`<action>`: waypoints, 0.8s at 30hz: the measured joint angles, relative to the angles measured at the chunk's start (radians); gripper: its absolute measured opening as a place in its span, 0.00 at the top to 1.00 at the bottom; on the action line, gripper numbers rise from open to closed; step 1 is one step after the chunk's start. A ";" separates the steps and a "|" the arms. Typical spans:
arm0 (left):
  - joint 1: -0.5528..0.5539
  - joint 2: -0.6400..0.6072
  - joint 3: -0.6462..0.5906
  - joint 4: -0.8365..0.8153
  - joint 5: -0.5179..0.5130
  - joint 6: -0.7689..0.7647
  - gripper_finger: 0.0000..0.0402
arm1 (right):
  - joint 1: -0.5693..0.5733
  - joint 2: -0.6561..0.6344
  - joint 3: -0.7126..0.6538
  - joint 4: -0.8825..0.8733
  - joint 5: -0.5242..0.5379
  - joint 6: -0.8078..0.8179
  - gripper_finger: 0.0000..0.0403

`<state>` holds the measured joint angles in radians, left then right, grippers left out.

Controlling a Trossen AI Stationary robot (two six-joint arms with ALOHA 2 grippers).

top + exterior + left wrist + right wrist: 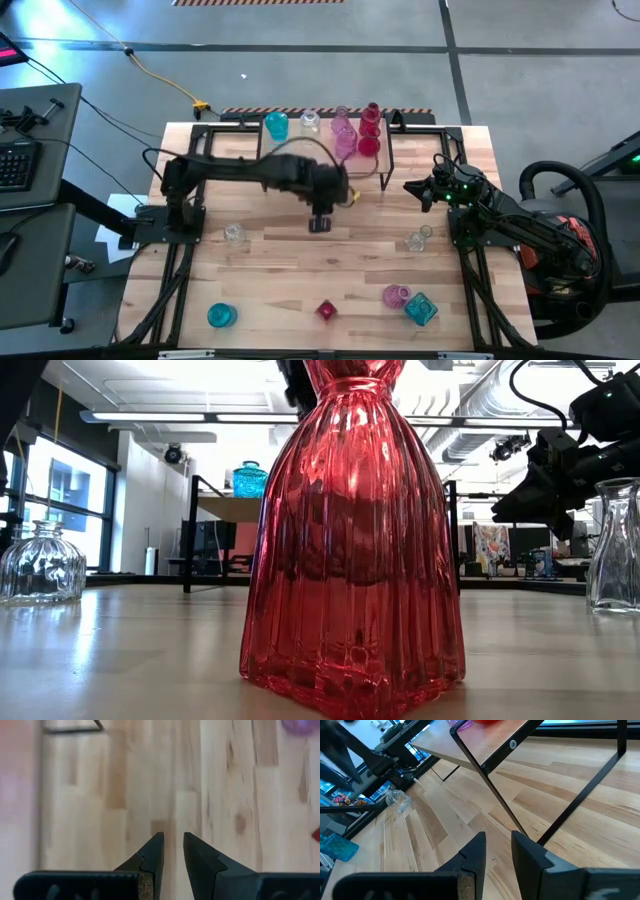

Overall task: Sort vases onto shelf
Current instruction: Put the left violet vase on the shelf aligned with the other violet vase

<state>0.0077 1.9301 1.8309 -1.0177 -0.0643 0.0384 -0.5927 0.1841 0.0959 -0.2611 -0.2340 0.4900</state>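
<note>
Glass vases [326, 309]: fragile, slick; grip at neck | left gripper [173, 851]: jaws narrowly parted, empty | right gripper [498, 851]: same

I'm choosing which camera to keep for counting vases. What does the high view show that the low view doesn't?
Only the high view shows the whole shelf with its row of vases, the left gripper over the table's middle, and the loose pink vase and teal vase near the front edge. Only the low view shows the room's ceiling and windows. Both show the red vase.
</note>
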 joint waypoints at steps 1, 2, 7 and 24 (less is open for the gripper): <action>-0.013 0.000 -0.023 0.004 -0.001 -0.010 0.84 | 0.000 0.000 0.000 0.000 0.000 0.000 0.82; -0.024 0.000 -0.045 0.011 -0.001 -0.022 0.84 | 0.000 0.000 0.000 0.000 0.000 0.000 0.82; -0.082 0.000 -0.151 0.050 -0.005 -0.092 0.84 | 0.000 0.000 0.000 0.000 0.000 0.000 0.82; -0.260 -0.027 -0.267 0.088 -0.184 -0.242 0.84 | 0.000 0.000 0.000 0.000 0.000 0.000 0.82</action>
<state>-0.2524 1.9026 1.5638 -0.9302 -0.2479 -0.2031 -0.5927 0.1841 0.0959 -0.2611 -0.2341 0.4900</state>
